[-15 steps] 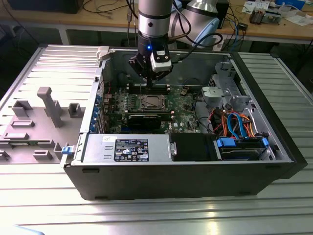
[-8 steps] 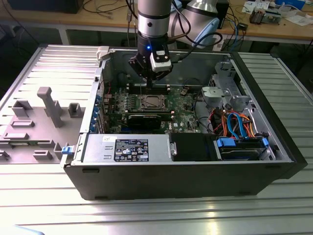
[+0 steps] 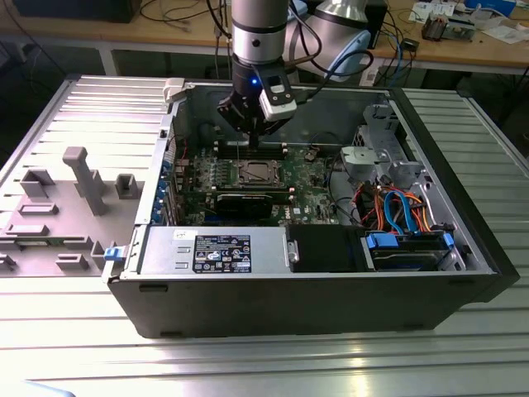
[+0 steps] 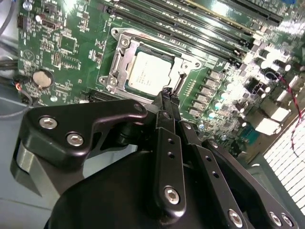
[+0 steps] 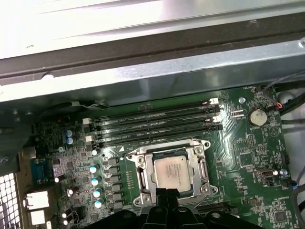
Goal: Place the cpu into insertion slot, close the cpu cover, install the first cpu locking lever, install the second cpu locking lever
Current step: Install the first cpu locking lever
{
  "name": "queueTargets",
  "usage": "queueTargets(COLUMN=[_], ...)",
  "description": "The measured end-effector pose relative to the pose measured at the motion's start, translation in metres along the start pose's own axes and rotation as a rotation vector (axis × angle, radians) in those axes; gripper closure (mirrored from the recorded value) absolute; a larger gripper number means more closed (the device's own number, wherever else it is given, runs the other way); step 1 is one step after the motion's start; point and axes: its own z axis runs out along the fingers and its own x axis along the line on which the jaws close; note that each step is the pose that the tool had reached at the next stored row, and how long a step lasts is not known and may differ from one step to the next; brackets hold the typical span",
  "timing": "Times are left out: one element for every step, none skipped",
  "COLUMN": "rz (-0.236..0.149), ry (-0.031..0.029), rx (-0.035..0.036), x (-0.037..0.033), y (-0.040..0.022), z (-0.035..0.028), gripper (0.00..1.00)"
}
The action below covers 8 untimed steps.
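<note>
the pincer [image 4: 167, 93] [image 5: 167, 192] is clenched, its two fingertips pressed together with nothing visible between them. in both wrist views its tip hangs over one edge of the insertion slot [image 5: 141, 198], just beside the cpu [image 4: 150, 76] [image 5: 172, 172]. whether it touches the metal there i cannot tell.

the cpu sits flat in the slot, silver-grey top up. the cpu cover [image 5: 199, 167] lies down around it, and the chip shows through the square cut-out.

in the exterior view the slot [image 3: 254, 174] sits low inside the open computer case [image 3: 289, 306]. memory slots [image 5: 152, 125] lie on its far side and a black graphics card [image 3: 248, 201] on its near side. the arm [image 3: 258, 33] comes down from above through the case's open top. the grey case wall [image 5: 143, 71] stands just beyond the memory slots. on another side of the slot a row of small round capacitors [image 5: 95, 181] stands close to the frame. the green board [image 5: 248, 157] on the opposite side is flatter and more open.

counted: one cpu, one slot, one cover, more than four long memory slots, one coin battery [image 5: 257, 116], one graphics card. the case rests on a ribbed metal tabletop [image 3: 248, 364], with a grey fixture tray [image 3: 50, 223] at the exterior view's left, well apart from the pincer.
</note>
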Motion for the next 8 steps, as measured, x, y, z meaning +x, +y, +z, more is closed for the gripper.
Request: queueTargets(rz=[-0.009, -0.009, -0.01, -0.01, -0.01, -0.01, -0.01, -0.01], ry=[0.0001, 0.0001, 0.0001, 0.0002, 0.0001, 0.0001, 0.0001, 0.0001], rx=[0.0, 0.0, 0.0, -0.0001, 0.0, 0.0, -0.0001, 0.0], x=[0.0, 0.0, 0.0, 0.0, 0.0, 0.0, 0.0, 0.0], y=[0.0, 0.0, 0.0, 0.0, 0.0, 0.0, 0.0, 0.0], z=[0.0, 0.0, 0.0, 0.0, 0.0, 0.0, 0.0, 0.0], gripper=[0.89, 0.89, 0.89, 0.89, 0.89, 0.89, 0.89, 0.89])
